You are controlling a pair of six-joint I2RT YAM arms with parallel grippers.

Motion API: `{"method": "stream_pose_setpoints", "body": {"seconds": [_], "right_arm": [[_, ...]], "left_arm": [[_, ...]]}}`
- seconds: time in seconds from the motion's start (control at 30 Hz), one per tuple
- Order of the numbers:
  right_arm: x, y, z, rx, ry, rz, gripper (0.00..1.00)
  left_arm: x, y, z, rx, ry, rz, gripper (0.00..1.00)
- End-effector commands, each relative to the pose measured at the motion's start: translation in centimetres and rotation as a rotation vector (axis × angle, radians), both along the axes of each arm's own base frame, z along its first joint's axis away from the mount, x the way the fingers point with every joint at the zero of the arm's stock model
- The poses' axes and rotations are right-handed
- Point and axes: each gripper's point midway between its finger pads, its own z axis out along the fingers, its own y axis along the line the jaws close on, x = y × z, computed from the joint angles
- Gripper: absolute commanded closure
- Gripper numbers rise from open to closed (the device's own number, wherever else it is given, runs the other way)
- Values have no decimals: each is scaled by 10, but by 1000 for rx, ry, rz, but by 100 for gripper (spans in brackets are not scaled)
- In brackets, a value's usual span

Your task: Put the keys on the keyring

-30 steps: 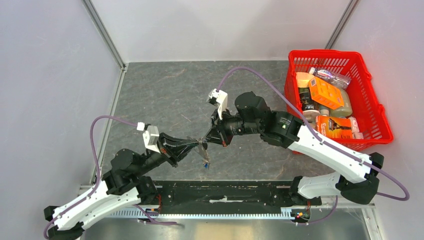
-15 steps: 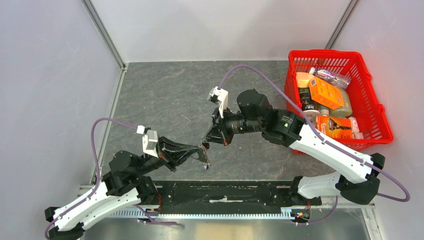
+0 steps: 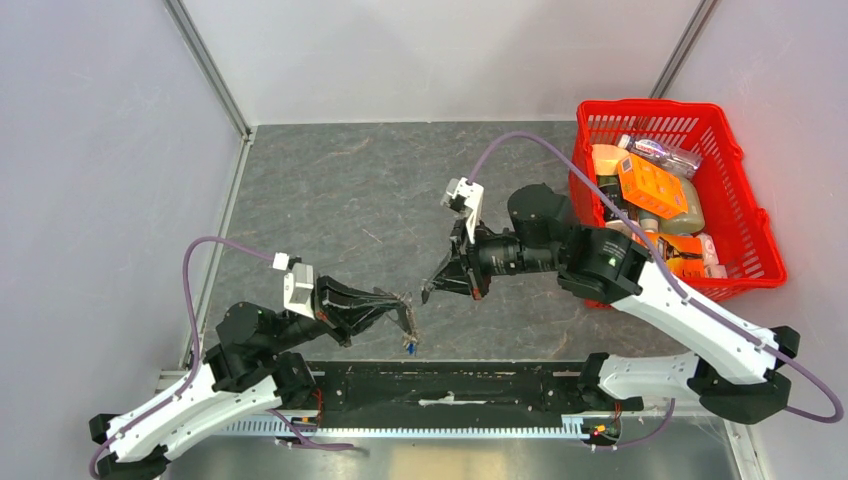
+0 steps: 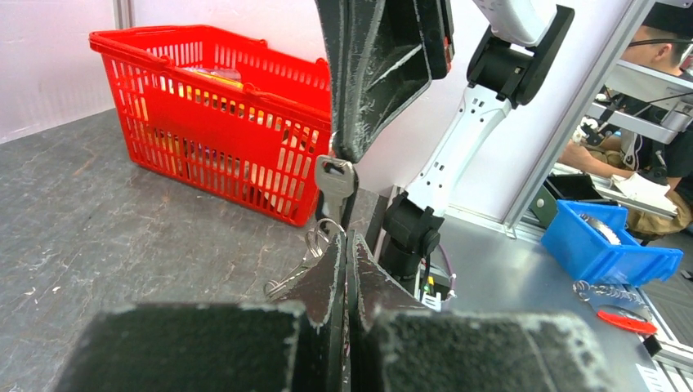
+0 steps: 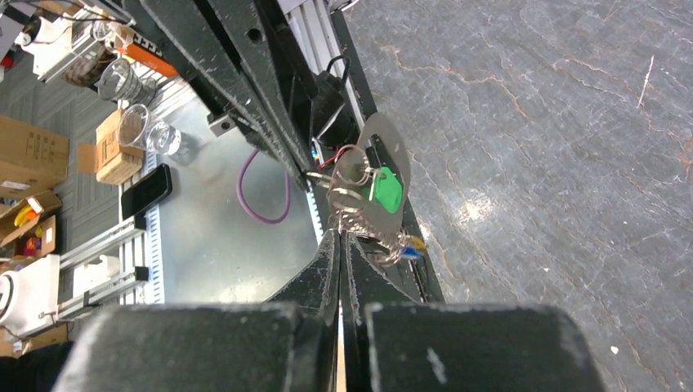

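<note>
My left gripper [image 3: 406, 312] is shut, and the keyring [image 4: 323, 237] hangs from its tips, its silver clip [image 4: 288, 280] dangling to the left. In the right wrist view the ring's green tag [image 5: 386, 189] and twisted chain sit just past my right gripper [image 5: 340, 234], with the blue and yellow capped keys [image 5: 413, 242] in the same bundle. A plain silver key [image 4: 335, 184] stands head up above the left gripper [image 4: 347, 238], just under the right gripper's tips [image 4: 353, 153]. I cannot tell whether they touch. The right gripper [image 3: 427, 295] is shut, a short gap from the left.
A red basket [image 3: 762, 245] full of packaged goods stands at the back right, behind the right arm. The black base rail [image 3: 450, 385] runs along the near edge below both grippers. Grey walls close in the left, right and back sides.
The right arm has drawn back to the right, so its tips no longer meet the left gripper's. The left gripper has dropped slightly toward the near edge with the keyring bundle.
</note>
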Motion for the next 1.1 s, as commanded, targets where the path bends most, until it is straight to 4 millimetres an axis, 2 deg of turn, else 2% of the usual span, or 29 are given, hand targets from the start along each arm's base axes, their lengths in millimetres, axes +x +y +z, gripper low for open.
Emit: {"method": "stream_pose_setpoints", "body": {"seconds": [0.0, 0.17, 0.37, 0.63, 0.73, 0.83, 0.93, 1.07], "right_arm": [[-14, -13, -4, -15, -13, 59, 100], [-21, -17, -13, -36, -2, 94, 100], [-22, -12, -27, -62, 15, 120, 100], [-22, -12, -32, -65, 5, 131, 100], [-19, -10, -33, -61, 2, 119, 100], [-6, -12, -36, -82, -28, 46, 100], [11, -17, -52, -149, -53, -34, 100], [32, -17, -95, -249, -17, -120, 100]], "left_arm": [[-6, 2, 26, -66, -73, -20, 98], [-6, 2, 26, -67, -74, -22, 98], [-10, 0, 27, -69, -84, -48, 98], [-15, -4, 27, -60, -90, -82, 98], [-18, -6, 26, -55, -94, -104, 98], [-22, -7, 27, -53, -102, -127, 98], [-23, -8, 26, -51, -100, -135, 98], [-24, -8, 26, -49, -100, -141, 98]]}}
